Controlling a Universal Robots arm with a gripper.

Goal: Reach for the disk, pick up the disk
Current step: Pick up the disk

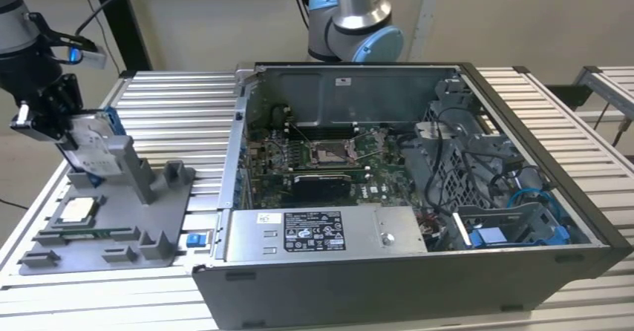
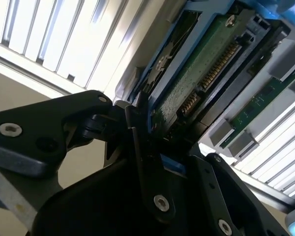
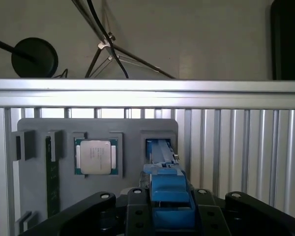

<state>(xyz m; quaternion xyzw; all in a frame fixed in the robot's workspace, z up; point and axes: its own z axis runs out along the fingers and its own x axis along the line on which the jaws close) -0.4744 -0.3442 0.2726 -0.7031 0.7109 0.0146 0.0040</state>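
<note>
My hand (image 1: 61,127) sits at the far end of the grey fixture tray (image 1: 119,220), the end away from the open computer case (image 1: 396,197), and it is closed on the disk (image 1: 89,136). In the first wrist view the black fingers (image 3: 137,199) press against both sides of the blue bracket. In the second wrist view I see the disk edge-on between them, its green circuit board and connector facing the camera. The disk stands upright on its edge, in or just above the tray's end slot, with the processor chip (image 3: 98,156) lying flat in the pocket beside it. The tray itself rests on the ribbed metal tabletop (image 1: 168,108). I judge the reach finished and the grasp made. The pick-up looks only part done: the disk sits close over its slot, and I cannot tell whether its lower edge has cleared it. It does not look carried clear of the tray yet.
</note>
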